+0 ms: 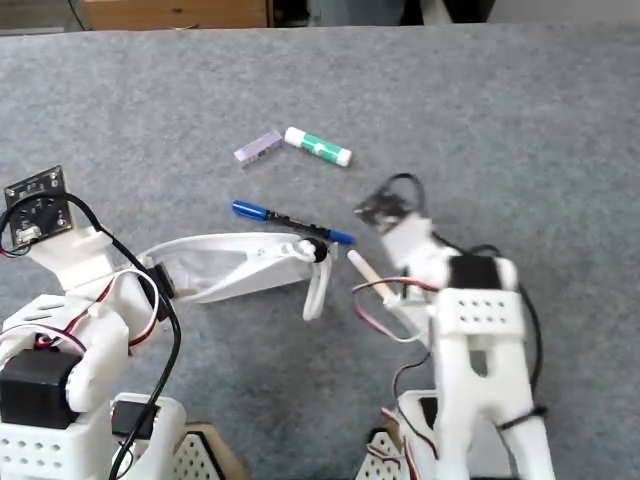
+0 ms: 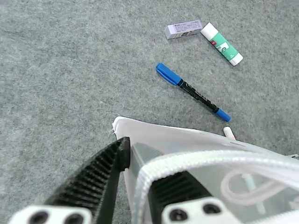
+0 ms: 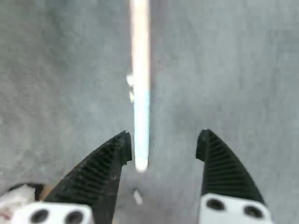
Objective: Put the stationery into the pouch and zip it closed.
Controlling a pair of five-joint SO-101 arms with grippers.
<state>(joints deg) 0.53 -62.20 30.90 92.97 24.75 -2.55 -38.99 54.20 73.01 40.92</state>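
The white translucent pouch [image 1: 235, 265] lies on its side, one end pinched in the left gripper [image 2: 140, 161] and its white strap loop [image 1: 318, 290] trailing at the other. A blue-capped pen [image 1: 290, 220] lies just beyond it, and a pale pencil-like stick [image 1: 370, 277] lies beside the loop. Farther out, a green-labelled glue stick [image 1: 318, 147] and a small purple eraser [image 1: 258, 148] lie end to end in a V.

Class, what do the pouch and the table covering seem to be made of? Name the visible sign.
The pouch looks like soft translucent plastic, shapes showing through, with woven white edging. The table covering looks like grey felt or carpet: matte, fuzzy.
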